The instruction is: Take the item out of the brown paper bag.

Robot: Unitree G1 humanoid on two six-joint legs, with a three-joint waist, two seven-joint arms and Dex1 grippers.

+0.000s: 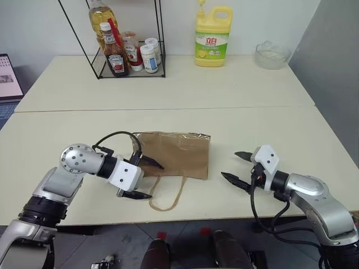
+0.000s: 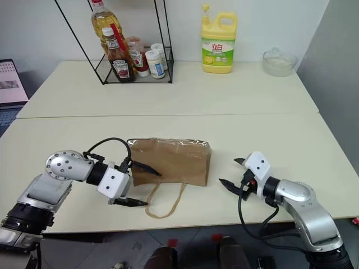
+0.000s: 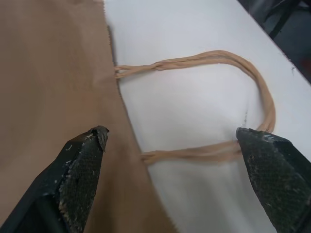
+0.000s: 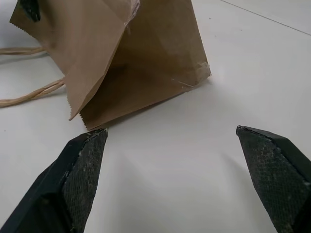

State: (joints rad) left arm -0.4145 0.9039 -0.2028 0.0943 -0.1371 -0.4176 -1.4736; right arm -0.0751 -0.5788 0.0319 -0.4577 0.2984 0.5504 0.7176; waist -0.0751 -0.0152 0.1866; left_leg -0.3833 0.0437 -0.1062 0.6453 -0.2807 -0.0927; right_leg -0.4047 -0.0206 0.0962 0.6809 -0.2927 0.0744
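- Here, the left hand is hovering at the near-left corner of the brown paper bag, fingers spread wide, one over the paper, one beside a loop handle.
- The bag is lying flat on the pale worktop, handles pointing toward the near edge.
- The item is not showing.
- The right hand is waiting just right of the bag, fingers spread, gripping nothing.

Before me lie two cream worktops pushed together (a seam runs between them), backed by a plain white wall. A grey partition stands on my right; grey floor below.
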